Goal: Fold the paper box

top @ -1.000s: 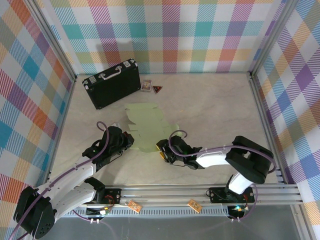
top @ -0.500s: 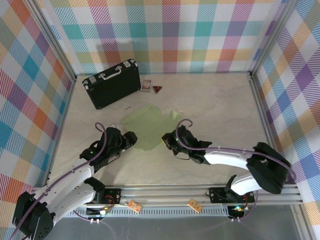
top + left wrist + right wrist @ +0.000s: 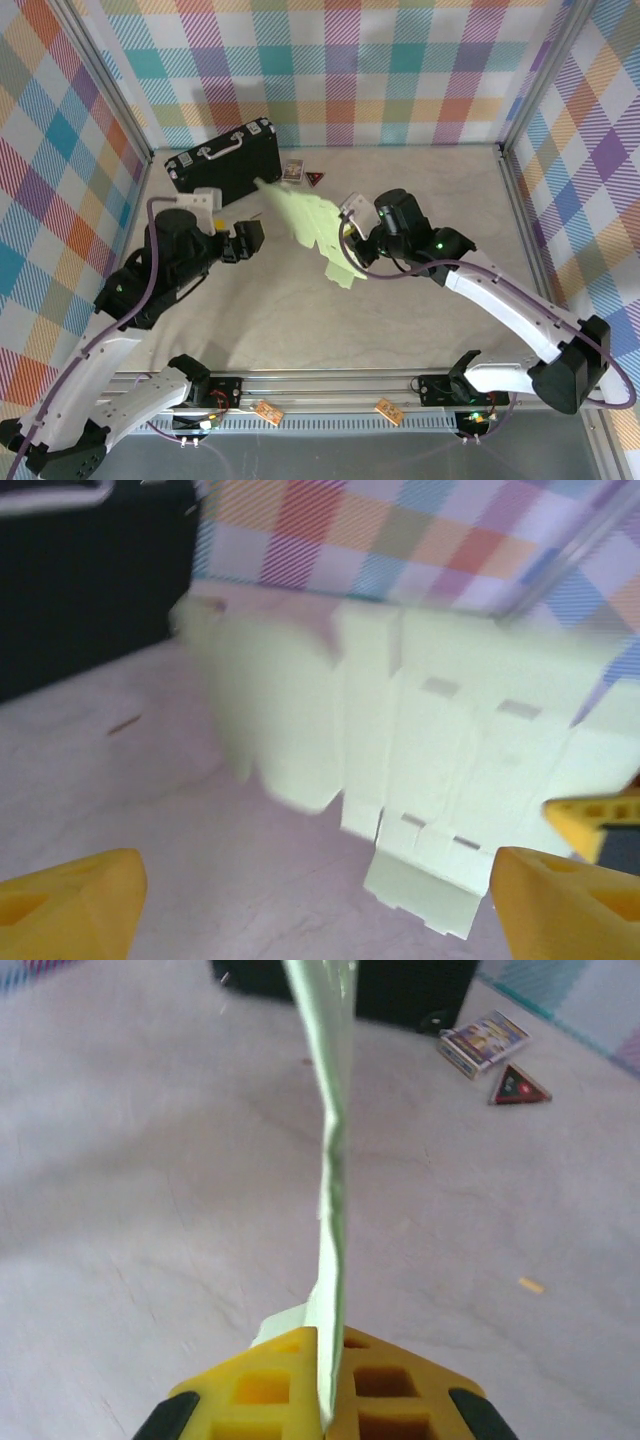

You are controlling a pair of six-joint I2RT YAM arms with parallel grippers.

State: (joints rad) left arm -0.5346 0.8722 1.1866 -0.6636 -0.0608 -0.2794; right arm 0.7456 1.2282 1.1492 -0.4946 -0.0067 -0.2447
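From above, the paper box (image 3: 303,222) is an unfolded pale green sheet, raised off the surface (image 3: 440,190) and tilted, with its far end reaching toward the black briefcase (image 3: 225,165). The right tool (image 3: 350,240) is clamped on the sheet's near-right edge. The left tool (image 3: 250,238) hangs just beside the sheet's other side, apart from it.

In the left wrist view, that tool's jaws stand wide apart with nothing between them. The sheet (image 3: 440,750) faces it with its flaps and slots showing, and a yellow fingertip of the right tool (image 3: 590,820) shows at the sheet's right edge.

In the right wrist view, the sheet (image 3: 335,1160) runs edge-on away from the closed pads (image 3: 270,1385), which pinch only its near margin. A card pack (image 3: 483,1040) and a triangular piece (image 3: 518,1085) lie well off by the briefcase.

The likely trouble comes from that narrow one-edge hold. Thin card gripped at one margin can sag, twist or slide out, most of all if the arm swings. A swaying sheet also gives the left tool a poor target, so it could close on the wrong flap or shove the card and put a crease off the scored lines. The far end is near the briefcase and might catch on it
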